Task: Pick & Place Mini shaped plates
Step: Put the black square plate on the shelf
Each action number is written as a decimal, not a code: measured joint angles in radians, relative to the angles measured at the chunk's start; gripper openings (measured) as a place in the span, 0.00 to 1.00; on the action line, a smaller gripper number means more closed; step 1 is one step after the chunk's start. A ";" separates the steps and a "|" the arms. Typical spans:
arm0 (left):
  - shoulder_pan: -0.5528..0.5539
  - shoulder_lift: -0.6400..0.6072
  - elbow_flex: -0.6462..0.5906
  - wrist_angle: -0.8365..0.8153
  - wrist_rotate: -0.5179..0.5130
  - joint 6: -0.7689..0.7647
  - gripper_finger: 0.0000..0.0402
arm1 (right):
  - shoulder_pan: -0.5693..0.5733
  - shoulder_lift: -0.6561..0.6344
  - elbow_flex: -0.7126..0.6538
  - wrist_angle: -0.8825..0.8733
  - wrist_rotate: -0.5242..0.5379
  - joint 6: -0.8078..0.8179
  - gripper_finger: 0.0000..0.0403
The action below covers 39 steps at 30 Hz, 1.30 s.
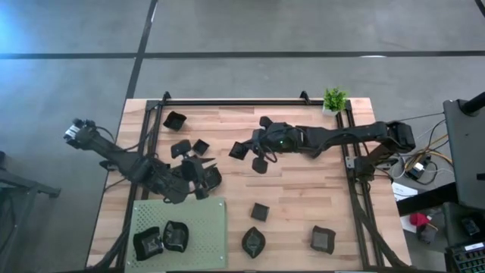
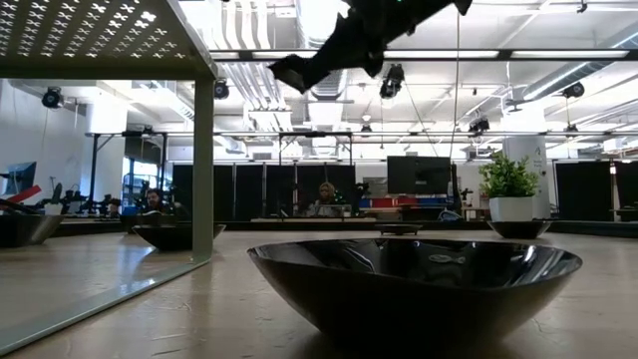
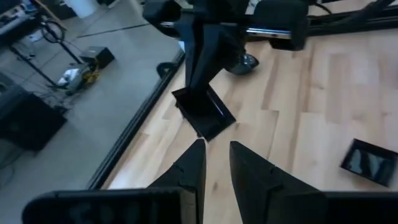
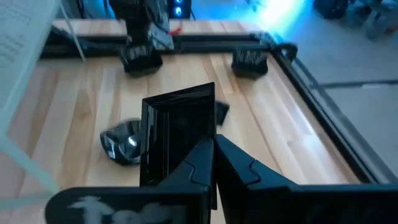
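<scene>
Black against pale wood, your right end effector [image 4: 214, 149] is pinched fully closed on the rim of a square mini plate [image 4: 177, 134], carrying it on edge above the middle of the desk [image 1: 303, 197] (the low view shows it well clear of the surface). Your left end effector [image 3: 216, 163] hangs over the left side of the desk, high above the wood just beyond the green perforated mat [image 1: 201, 227]; its fingers stand a little apart, and from its wrist view nothing sits between them. Two plates already rest on the mat [image 1: 163, 239], a cluster waits near the left arm [image 1: 189, 148], and three more lie along the near edge [image 1: 254, 241]. Watch that grip: it is thin, on one edge only, so I'd judge a quick swing could let the plate twist or slip out. The two arms are also near each other, so heading for the mat now risks a clash or knocking that cluster about.
</scene>
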 joint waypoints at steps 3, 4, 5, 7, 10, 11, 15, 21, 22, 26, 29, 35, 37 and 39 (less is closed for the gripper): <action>0.013 0.018 0.000 0.017 -0.036 0.000 0.17 | 0.002 0.007 0.016 0.012 0.000 -0.005 0.02; 0.016 0.024 0.000 0.017 -0.053 0.000 0.17 | 0.003 0.007 0.018 0.028 0.001 -0.013 0.02; 0.022 0.031 0.000 0.018 -0.068 -0.002 0.17 | 0.004 0.007 0.018 0.040 0.002 -0.017 0.02; 0.030 0.042 -0.001 0.022 -0.090 -0.008 0.17 | 0.005 0.007 0.018 0.064 0.002 -0.019 0.02; 0.049 0.058 -0.001 0.045 -0.097 -0.020 0.17 | 0.005 0.007 0.016 0.074 0.001 -0.020 0.02; 0.055 0.063 -0.001 0.052 -0.098 -0.019 0.17 | 0.005 0.007 0.016 0.076 0.001 -0.020 0.02; 0.081 0.080 -0.001 0.095 -0.101 0.002 0.17 | 0.005 0.007 0.016 0.079 0.001 -0.020 0.02; 0.121 0.110 -0.001 0.141 -0.101 0.011 0.17 | 0.005 0.008 0.016 0.099 0.000 -0.020 0.02; 0.128 0.114 -0.001 0.142 -0.101 0.011 0.17 | 0.005 0.008 0.016 0.101 0.000 -0.019 0.02; 0.147 0.129 -0.001 0.147 -0.099 0.007 0.17 | 0.005 0.008 0.016 0.106 -0.001 -0.019 0.02; 0.158 0.136 -0.001 0.152 -0.099 0.007 0.17 | 0.005 0.008 0.016 0.107 -0.001 -0.019 0.02; 0.176 0.139 -0.001 0.163 -0.099 0.004 0.17 | 0.005 0.008 0.015 0.127 -0.001 -0.019 0.02; 0.180 0.139 -0.001 0.168 -0.099 0.004 0.17 | 0.005 0.008 0.015 0.132 -0.001 -0.019 0.02; 0.185 0.139 -0.001 0.168 -0.098 0.004 0.16 | 0.005 0.008 0.015 0.132 -0.001 -0.017 0.02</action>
